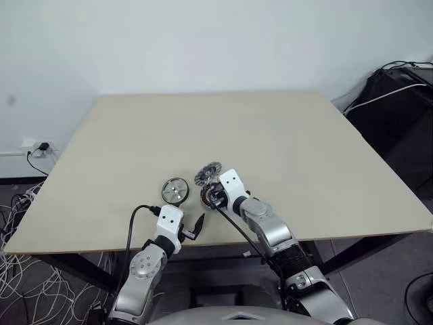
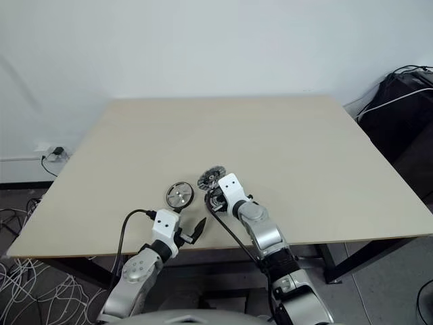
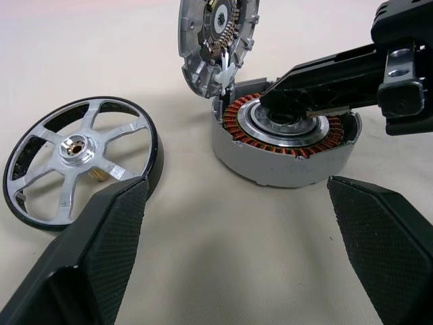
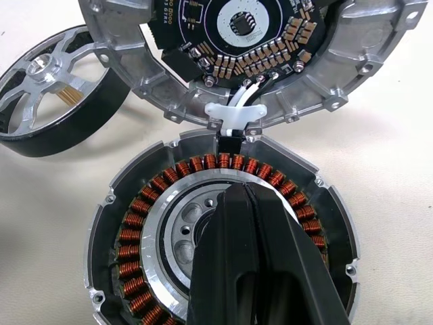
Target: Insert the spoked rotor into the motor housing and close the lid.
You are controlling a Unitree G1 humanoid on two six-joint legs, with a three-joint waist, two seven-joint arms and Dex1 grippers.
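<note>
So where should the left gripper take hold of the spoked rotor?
Probably across its dark outer rim, coming down from above. The spoked rotor lies flat on the table, clear of the motor housing, rim exposed all round. The left gripper is open just short of it.

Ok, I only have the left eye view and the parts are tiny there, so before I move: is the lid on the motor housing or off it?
Observer: Off. The lid stands on edge at the rim of the motor housing, circuit-board side showing, joined to it by short wires.
Operator: Where is the right gripper's tip?
Observer: The right gripper is shut, with its tip at the housing's grey centre, inside the copper winding ring.
Operator: Is the rotor in?
Observer: No. The spoked rotor lies flat on the table, apart from the housing, ahead of the open left gripper.
</note>
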